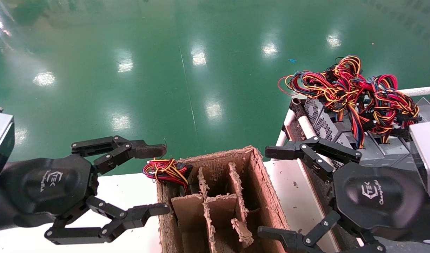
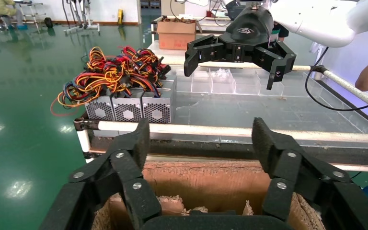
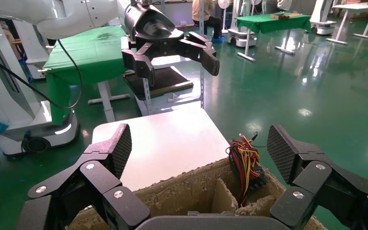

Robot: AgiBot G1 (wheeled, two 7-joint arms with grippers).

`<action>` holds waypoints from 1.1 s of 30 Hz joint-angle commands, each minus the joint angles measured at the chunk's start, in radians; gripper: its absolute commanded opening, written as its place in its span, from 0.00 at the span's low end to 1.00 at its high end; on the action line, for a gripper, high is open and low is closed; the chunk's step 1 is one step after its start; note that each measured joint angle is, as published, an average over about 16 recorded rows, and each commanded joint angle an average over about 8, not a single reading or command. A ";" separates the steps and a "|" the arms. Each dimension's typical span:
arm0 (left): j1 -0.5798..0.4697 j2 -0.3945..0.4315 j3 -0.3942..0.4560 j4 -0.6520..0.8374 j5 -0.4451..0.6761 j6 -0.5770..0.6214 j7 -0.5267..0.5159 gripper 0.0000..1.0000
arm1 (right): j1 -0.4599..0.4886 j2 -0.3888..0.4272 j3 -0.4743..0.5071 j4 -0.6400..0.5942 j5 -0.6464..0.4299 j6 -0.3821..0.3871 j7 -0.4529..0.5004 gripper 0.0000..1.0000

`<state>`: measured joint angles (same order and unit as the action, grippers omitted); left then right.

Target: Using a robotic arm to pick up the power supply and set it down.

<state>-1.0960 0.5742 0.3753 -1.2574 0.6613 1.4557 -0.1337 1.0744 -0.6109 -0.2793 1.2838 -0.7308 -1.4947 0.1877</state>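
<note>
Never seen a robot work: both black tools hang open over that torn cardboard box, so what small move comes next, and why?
Probably the left tool should close its fingers where it is, near the far-left compartment of the brown divided cardboard box. It is open and nearest the power supply's looped red-and-yellow wires poking out there; the right tool hovers open.

Both arms are up and facing each other across the middle. The left gripper (image 1: 158, 179) hangs at the left, logo palm up toward the head camera, black linked fingers (image 1: 144, 151) spread wide and pointing inward to the right. Its silver-grey wrist block (image 1: 0, 144) sits at the far left. The right gripper (image 1: 271, 191) mirrors it on the right, palm logo showing, jaws even wider and aimed left. From the left wrist view, the right gripper (image 2: 235, 60) hovers with a black cable (image 2: 316, 91) looping off its white arm (image 2: 326, 21). Nothing sits between either pair of jaws.
</note>
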 commanded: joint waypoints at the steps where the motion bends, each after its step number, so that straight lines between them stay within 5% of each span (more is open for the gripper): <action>1: 0.000 0.000 0.000 0.000 0.000 0.000 0.000 0.00 | 0.000 0.000 0.000 0.000 0.000 0.000 0.000 1.00; 32: 0.000 0.000 0.000 0.000 0.000 0.000 0.000 0.00 | 0.001 -0.019 -0.023 0.003 -0.061 0.045 -0.001 1.00; 33: 0.000 0.000 0.000 0.000 0.000 0.000 0.000 0.07 | 0.003 -0.025 -0.029 0.005 -0.078 0.057 0.000 1.00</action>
<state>-1.0960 0.5742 0.3754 -1.2573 0.6613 1.4557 -0.1337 1.0819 -0.6445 -0.3142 1.2882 -0.8194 -1.4286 0.1917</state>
